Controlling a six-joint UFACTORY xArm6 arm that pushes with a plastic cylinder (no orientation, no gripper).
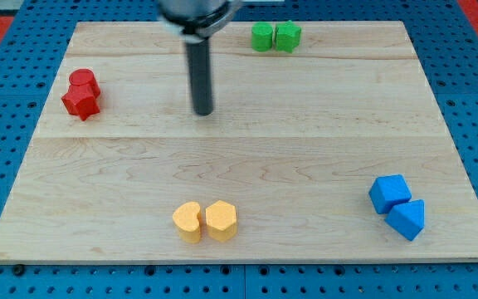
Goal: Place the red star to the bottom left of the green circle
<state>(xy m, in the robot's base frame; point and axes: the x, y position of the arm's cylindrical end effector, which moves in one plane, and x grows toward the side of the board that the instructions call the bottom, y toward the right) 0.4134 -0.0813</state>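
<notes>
The red star point(80, 101) lies near the board's left edge, touching a red circle point(83, 81) just above it. Two green blocks sit at the view's top: one point(262, 36) on the left and one point(288, 36) on the right, touching each other; which is the circle I cannot tell for sure. My tip point(203, 111) rests on the board between the red pair and the green pair, well to the right of the red star and below-left of the green blocks, touching no block.
Two yellow blocks point(187, 221) point(221, 220) sit side by side near the bottom edge. A blue cube point(389, 193) and a blue triangle point(407, 219) sit at the bottom right. The wooden board point(239, 149) lies on a blue pegboard.
</notes>
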